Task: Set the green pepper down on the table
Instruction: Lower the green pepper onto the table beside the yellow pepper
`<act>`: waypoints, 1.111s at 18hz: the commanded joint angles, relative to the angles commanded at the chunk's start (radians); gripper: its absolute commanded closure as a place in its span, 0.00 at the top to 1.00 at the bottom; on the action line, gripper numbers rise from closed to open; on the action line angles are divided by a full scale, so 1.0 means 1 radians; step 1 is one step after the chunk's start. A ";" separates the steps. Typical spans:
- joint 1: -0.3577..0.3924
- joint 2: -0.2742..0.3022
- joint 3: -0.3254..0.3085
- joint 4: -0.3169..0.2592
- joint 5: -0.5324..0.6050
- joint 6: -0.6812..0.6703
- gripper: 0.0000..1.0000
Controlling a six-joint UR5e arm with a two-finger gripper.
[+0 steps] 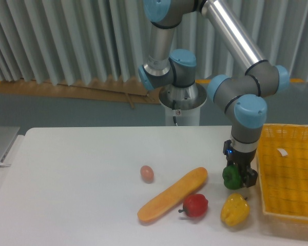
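The green pepper (231,177) is a small glossy dark-green lobed fruit held low over the white table (77,174), just left of the yellow mesh basket. My gripper (236,177) points straight down and is shut on it, fingers at its sides. Whether the pepper touches the tabletop I cannot tell. The yellow pepper (234,209) lies directly in front of it, close below in the image.
A yellow mesh basket (292,174) stands at the right edge. A red pepper (195,205), a long orange squash (172,194) and a small egg (147,173) lie to the left of the gripper. A grey tray edge (0,146) shows at far left.
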 joint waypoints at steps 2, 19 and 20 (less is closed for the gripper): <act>-0.002 -0.002 -0.002 0.006 0.000 -0.008 0.41; -0.035 0.005 0.000 0.040 0.038 -0.080 0.83; -0.034 0.003 0.000 0.046 0.038 -0.081 1.00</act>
